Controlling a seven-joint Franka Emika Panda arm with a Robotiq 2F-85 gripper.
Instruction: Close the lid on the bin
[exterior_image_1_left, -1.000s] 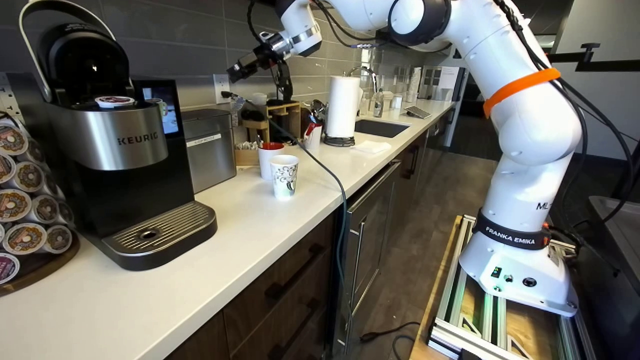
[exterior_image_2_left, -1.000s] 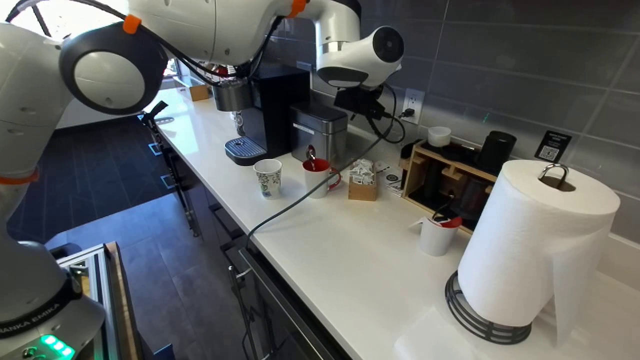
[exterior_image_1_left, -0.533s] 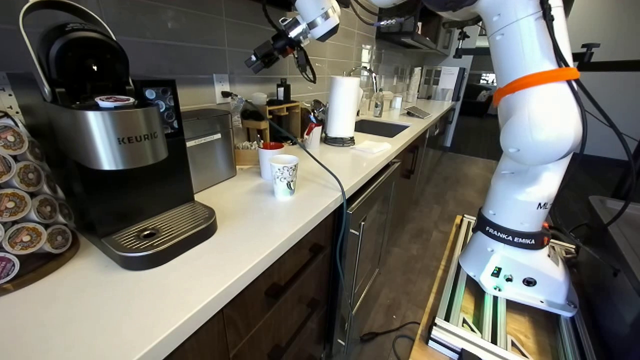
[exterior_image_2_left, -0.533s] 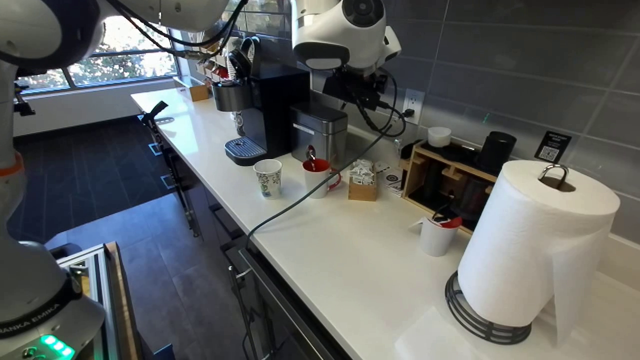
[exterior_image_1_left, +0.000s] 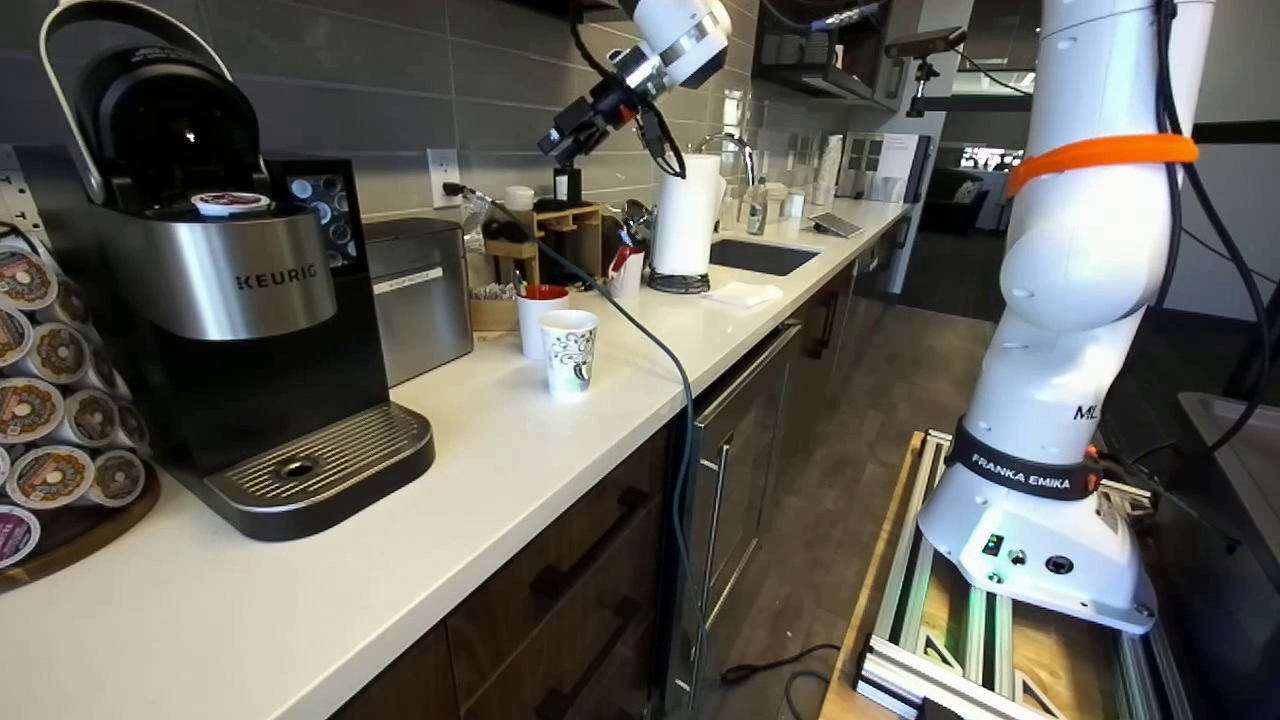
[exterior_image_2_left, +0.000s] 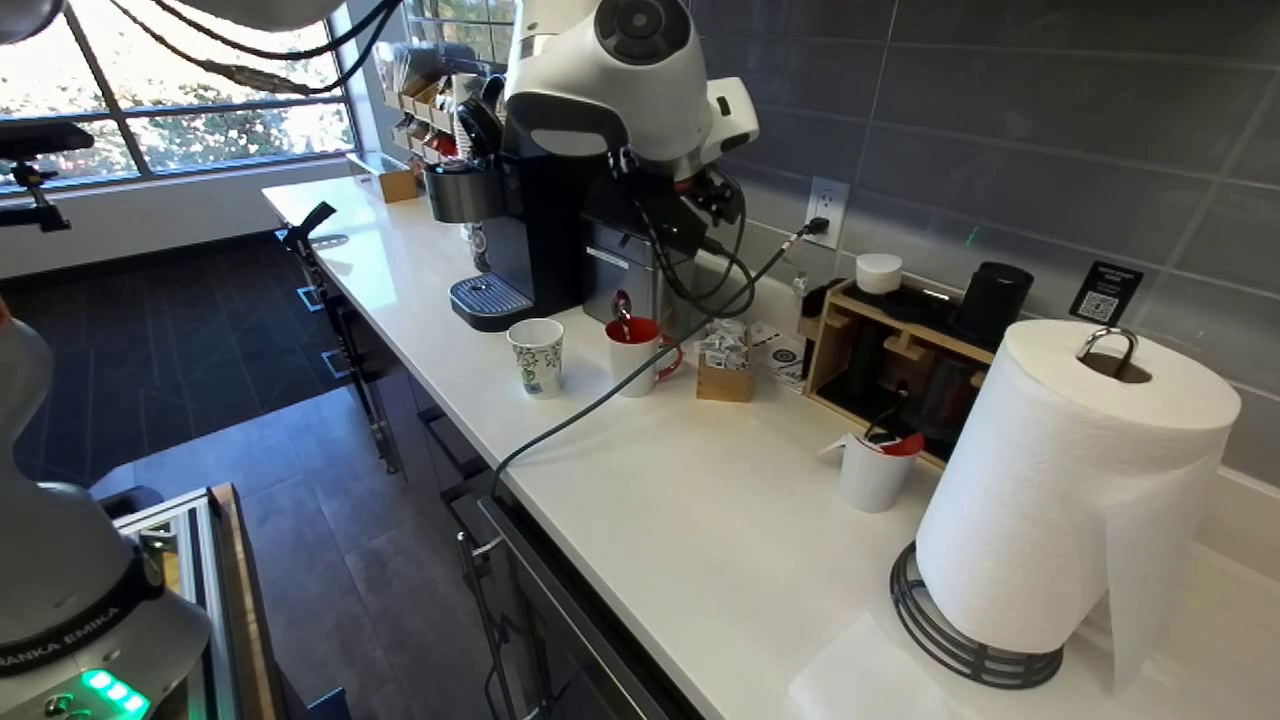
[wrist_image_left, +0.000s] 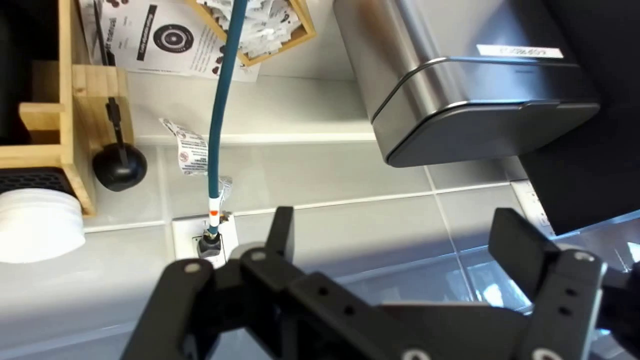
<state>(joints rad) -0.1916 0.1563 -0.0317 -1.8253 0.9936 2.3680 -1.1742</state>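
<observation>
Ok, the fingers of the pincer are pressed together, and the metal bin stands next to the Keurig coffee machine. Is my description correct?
Not entirely: the fingers of the pincer are spread wide apart, not pressed together, as the wrist view shows. The metal bin does stand next to the Keurig coffee machine in both exterior views.

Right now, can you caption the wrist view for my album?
An open, empty black gripper and a boxy grey metal bin, its dark-topped lid down.
</observation>
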